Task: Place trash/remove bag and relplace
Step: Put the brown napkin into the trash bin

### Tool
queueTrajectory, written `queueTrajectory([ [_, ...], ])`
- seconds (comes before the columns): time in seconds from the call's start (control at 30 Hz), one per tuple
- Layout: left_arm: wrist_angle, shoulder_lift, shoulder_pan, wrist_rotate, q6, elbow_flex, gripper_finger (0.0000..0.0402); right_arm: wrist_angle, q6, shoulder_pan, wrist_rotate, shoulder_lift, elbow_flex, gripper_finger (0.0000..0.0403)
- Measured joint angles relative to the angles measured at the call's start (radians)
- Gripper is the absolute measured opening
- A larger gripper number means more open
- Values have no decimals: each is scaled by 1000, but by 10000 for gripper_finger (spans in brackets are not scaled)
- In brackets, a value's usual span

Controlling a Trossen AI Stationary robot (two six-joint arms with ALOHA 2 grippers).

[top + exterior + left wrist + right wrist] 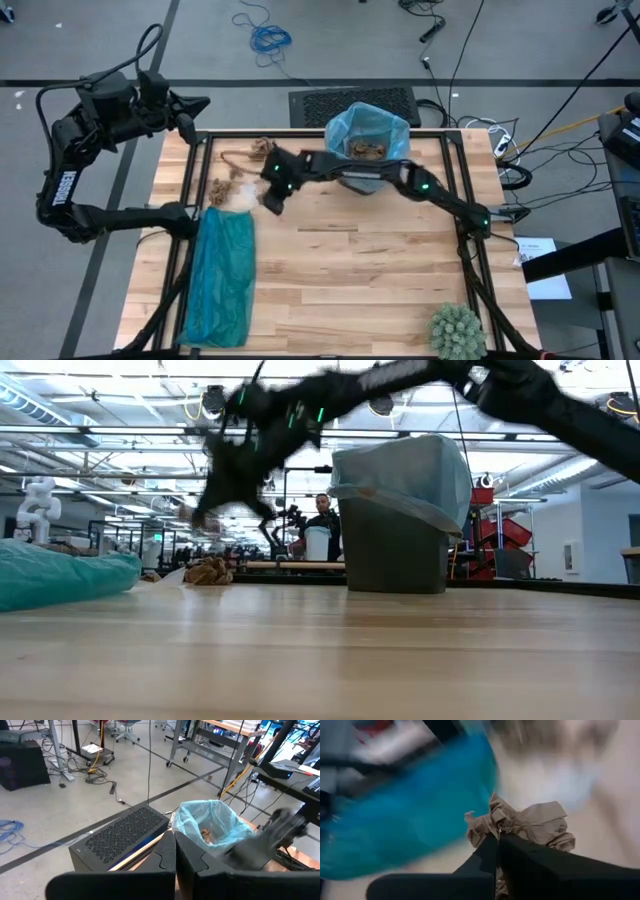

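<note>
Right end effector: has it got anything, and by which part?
Yes: the right end effector is shut on a crumpled brown paper scrap, pinching its lower edge.

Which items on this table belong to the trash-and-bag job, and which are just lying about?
Job: brown scrap in the right tool; loose scraps; white wad; blue liner in the bin; teal replacement bag.
Lying about: spiky green ball.

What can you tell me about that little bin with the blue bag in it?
The bin is small, dark grey and upright at the table's far edge. A thin, crinkly, pale blue bag lines it, folded over the rim and hanging partway down the walls. Crumpled brown scraps already lie inside. The right arm reaches past its front; whether it touches the bin is unclear.
</note>
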Motion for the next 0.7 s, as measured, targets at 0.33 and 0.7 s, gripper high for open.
queueTrajectory([
  [0.33,-11,17,0,0,0,0,0,-89,-72,-49,256,-384,1,0],
  [0.7,-28,76,0,0,-47,0,0,-707,73,-252,587,-533,2,0],
])
